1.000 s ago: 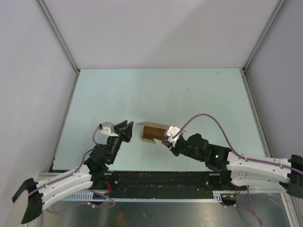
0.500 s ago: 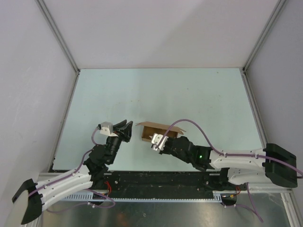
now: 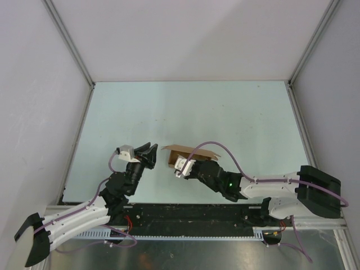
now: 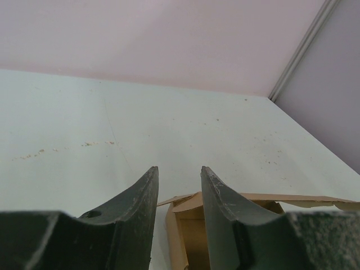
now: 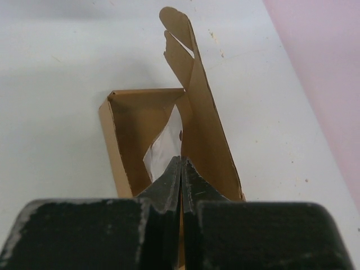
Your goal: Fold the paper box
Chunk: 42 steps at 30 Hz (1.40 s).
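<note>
**Top view, lower centre.** The right gripper [image 3: 181, 167], its fingers pressed together, has been swung leftward within the last second, from the right end of the paper box [image 3: 174, 152] to its near left corner. In the right wrist view the closed tips are seen at the box's open mouth, close against the right-hand wall. Placing a held pale item into the box is therefore judged to be in hand rather than a fresh grasp.

The left gripper [image 3: 149, 152], lower left of centre, is unmoved. It is half-spread and empty, just beside the box's left end.

The box lies on the table [image 3: 197, 107], with a long flap [image 5: 179, 39] left unfolded at its far end.

**Not resolved:**
- The pale item held between the right tips is unidentified.
- The box is partly covered by the right arm in the top view and cut off at the lower edge of the left wrist view.
</note>
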Motion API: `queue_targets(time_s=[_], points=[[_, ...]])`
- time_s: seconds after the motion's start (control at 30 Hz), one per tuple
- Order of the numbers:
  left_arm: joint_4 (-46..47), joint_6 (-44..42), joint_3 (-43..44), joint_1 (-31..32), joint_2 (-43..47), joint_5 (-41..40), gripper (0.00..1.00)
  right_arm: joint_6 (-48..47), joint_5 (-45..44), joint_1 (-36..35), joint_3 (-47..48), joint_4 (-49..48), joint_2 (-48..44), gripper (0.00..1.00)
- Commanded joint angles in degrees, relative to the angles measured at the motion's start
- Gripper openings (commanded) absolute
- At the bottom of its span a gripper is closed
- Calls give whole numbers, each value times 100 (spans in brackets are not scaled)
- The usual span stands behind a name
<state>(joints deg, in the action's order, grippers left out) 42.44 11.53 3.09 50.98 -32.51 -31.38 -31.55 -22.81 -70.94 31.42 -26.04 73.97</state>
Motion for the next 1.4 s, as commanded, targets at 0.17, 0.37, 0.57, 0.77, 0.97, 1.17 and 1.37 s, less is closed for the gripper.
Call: queue_targets(time_s=[0.17,0.37,0.57,0.77,0.97,1.17,1.37], points=[[107,-63,-643,17,26,-79,42,-106,-549,97,400,-384,574,16],[107,-72,-643,17,34,-88,42,-27,-637,124,461,-410,680,28],[116,-81,-634,17,26,-132,41,307,-269,-34,462,-104,118,30],[125,-98,-573,17,96,-316,42,1194,409,-236,470,441,-1180,32],[169,-186,-162,-27,-201,-369,45,2433,-784,-263,470,688,-2272,39],[151,-283,629,-325,-1133,-440,55,3882,-2975,403,488,1494,-2712,48],[-33,208,1053,-1370,-1802,166,57,5466,-1284,2529,532,2902,-2801,48]])
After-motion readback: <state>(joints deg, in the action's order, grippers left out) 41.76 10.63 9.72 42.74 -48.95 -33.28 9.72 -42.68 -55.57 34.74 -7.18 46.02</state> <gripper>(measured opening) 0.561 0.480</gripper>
